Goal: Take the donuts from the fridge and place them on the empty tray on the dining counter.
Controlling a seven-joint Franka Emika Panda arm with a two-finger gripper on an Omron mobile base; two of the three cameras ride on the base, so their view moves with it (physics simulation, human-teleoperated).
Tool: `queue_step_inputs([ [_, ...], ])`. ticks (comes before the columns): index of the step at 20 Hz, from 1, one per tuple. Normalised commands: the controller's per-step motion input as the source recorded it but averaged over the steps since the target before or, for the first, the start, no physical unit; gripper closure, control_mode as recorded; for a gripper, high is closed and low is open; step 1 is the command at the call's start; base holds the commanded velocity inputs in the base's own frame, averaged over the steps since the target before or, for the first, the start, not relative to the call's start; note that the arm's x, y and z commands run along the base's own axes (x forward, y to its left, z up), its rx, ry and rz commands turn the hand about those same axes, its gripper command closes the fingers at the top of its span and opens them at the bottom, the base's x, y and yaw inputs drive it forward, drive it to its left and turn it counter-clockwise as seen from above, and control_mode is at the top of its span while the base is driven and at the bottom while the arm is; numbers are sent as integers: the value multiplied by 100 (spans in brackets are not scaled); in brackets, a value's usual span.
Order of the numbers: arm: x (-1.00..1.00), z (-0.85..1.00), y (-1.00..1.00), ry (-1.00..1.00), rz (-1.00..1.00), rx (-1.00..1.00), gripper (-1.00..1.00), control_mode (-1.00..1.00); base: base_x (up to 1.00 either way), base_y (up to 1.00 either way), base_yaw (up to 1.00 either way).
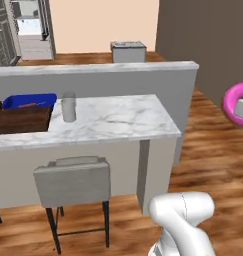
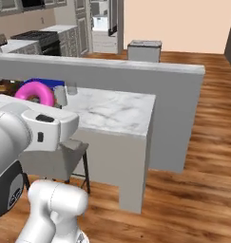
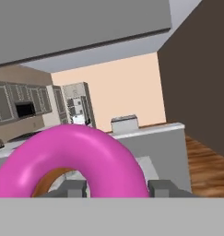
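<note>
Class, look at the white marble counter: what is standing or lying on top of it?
On the dining counter stand a grey cup, a blue tray and, in front of that, a dark brown wooden tray. The picture's edge cuts off the counter's left part.

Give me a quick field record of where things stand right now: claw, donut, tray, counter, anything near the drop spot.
claw: shut on the pink donut, held up in the air
pink donut: also seen at the right edge of the left base view, off to the side of the counter
dining counter: white marble top, grey ledge behind it
empty tray: dark brown, at the counter's left end, nothing in the part that shows
blue tray: just behind the brown one
grey cup: upright, right of the trays
stool: in front of the counter
fridge: far back, door open
</note>
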Motion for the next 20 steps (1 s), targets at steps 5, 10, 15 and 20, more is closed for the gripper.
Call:
queue_step_inputs([
  [5, 0, 0, 0, 0, 0, 0, 100, 100, -25, 100, -11],
  [10, 0, 0, 0, 0, 0, 0, 100, 100, 48, 100, -13],
  [15, 0, 0, 0, 0, 0, 0, 100, 100, 65, 100, -8],
  [20, 0, 0, 0, 0, 0, 0, 100, 100, 67, 100, 0],
])
